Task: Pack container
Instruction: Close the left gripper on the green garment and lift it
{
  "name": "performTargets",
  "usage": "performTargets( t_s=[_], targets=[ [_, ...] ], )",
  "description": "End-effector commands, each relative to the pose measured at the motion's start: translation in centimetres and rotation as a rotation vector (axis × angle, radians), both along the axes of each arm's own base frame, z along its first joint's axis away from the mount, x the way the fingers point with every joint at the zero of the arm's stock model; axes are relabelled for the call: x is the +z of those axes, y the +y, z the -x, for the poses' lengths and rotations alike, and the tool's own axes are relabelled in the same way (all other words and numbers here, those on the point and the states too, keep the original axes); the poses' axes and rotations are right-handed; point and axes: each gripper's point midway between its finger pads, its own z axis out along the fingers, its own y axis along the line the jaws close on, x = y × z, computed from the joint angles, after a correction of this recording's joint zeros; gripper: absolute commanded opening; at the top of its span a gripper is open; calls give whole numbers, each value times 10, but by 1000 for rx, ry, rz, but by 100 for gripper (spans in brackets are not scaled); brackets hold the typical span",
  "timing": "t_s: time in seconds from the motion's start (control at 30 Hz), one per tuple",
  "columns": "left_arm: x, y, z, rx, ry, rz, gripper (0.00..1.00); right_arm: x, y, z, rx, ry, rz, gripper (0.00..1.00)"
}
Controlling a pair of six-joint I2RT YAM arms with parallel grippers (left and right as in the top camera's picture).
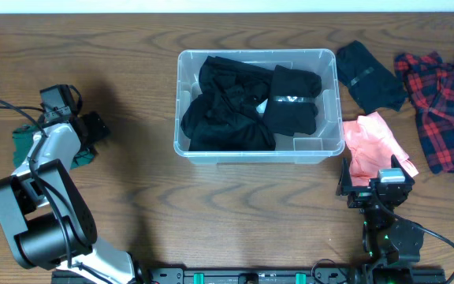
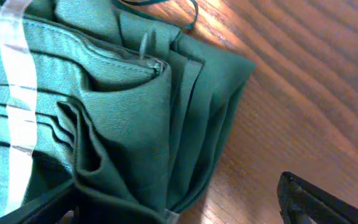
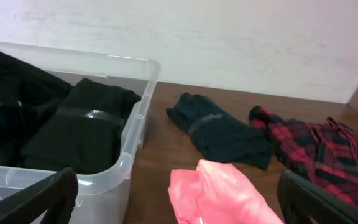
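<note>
**Bin half full, both arms poised over loose clothes**

Wooden table (image 1: 132, 47), seen from overhead: the container (image 1: 181, 118) sits mid-table, long axis running left-right, already holding black clothes (image 1: 227, 102) across most of its floor. Off its right end lie a red plaid shirt (image 1: 444, 102), a dark folded garment (image 1: 369, 75) and a pink cloth (image 1: 373, 142), the last just beside the bin's right wall at the near corner. A green cloth (image 2: 104, 124) lies bunched at the table's far left, well apart from the bin.

Left gripper (image 2: 178, 205) hangs low over the green cloth, jaws spread wide and holding nothing; the wrist cam shows fabric in only part of the gap but no pinch yet. Right gripper (image 3: 179, 202) is likewise wide apart and empty, with the pink cloth directly ahead of it.

Key geometry: the bin lies to the right of the left gripper, and ahead and to the left of the right one. The right arm is clearly nearer. Likely a short carry for the pink cloth vs. a long sideways one for the green.
</note>
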Motion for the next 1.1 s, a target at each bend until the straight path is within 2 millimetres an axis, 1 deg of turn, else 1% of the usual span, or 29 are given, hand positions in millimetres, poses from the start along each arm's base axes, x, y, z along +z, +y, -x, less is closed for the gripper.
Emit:
performTargets(
  t_s=[0.0,0.17,0.3,0.4,0.57,0.73,0.87,0.93,0.97,1.07],
  targets=[
    [-12,3,-1,-77,63,-32,94,0,0,0,3,-1,10,99],
    [-23,9,7,-68,116,-61,94,0,0,0,3,-1,9,99],
    [-24,11,9,-63,127,-72,83,0,0,0,3,-1,9,99],
    [-25,10,9,-63,130,-71,78,0,0,0,3,-1,9,99],
    [-25,9,11,-64,138,-66,77,0,0,0,3,-1,9,99],
    [-28,7,18,-65,167,-54,77,0,0,0,3,-1,9,99],
    [-28,7,19,-66,171,-53,66,0,0,0,3,-1,9,99],
    [-28,7,19,-66,171,-52,58,0,0,0,3,-1,10,99],
    [-28,6,19,-65,172,-52,56,0,0,0,3,-1,10,99],
    [-30,6,21,-66,177,-50,56,0,0,0,3,-1,10,99]
  ],
)
